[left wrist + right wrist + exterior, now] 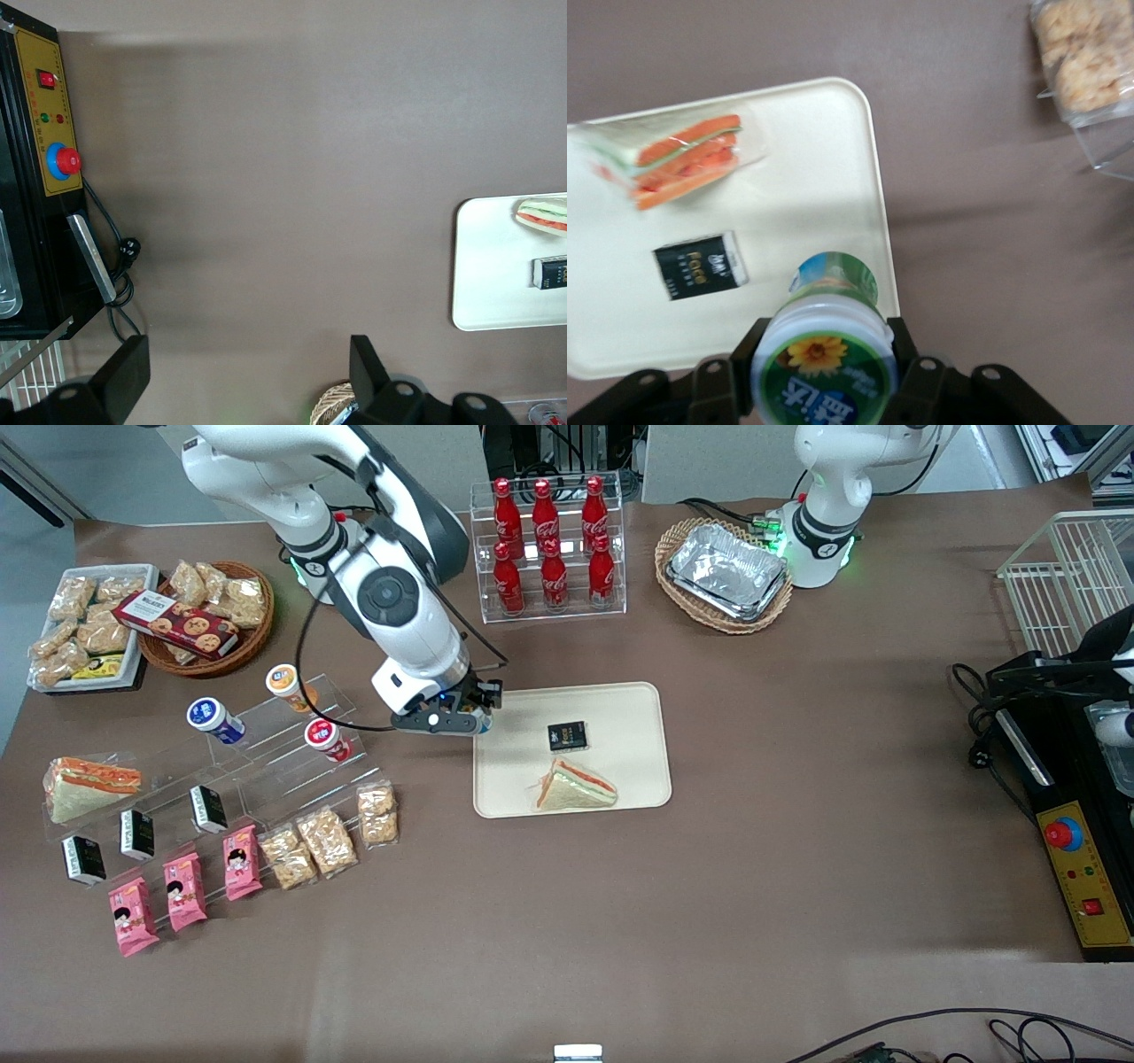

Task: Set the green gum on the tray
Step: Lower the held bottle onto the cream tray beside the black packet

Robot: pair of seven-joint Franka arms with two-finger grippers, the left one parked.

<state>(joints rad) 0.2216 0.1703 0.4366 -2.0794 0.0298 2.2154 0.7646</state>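
My right gripper (474, 713) is shut on the green gum (826, 354), a small white bottle with a green-and-white flower lid and teal-green label. It hangs above the edge of the cream tray (633, 708) on the working arm's side. In the front view the gum is mostly hidden by the gripper. In the right wrist view the fingers (902, 341) clamp the lid on both sides, with the tray (815, 190) under the bottle. On the tray lie a wrapped sandwich (574, 786) and a small black packet (567, 735).
A clear stepped rack (266, 753) with blue-lidded (213, 718), orange-lidded (285, 683) and red-lidded (326, 738) bottles stands toward the working arm's end. Snack packets (323, 840) lie on its front steps. A cola bottle rack (549, 549) and a basket of foil trays (725, 574) stand farther from the front camera.
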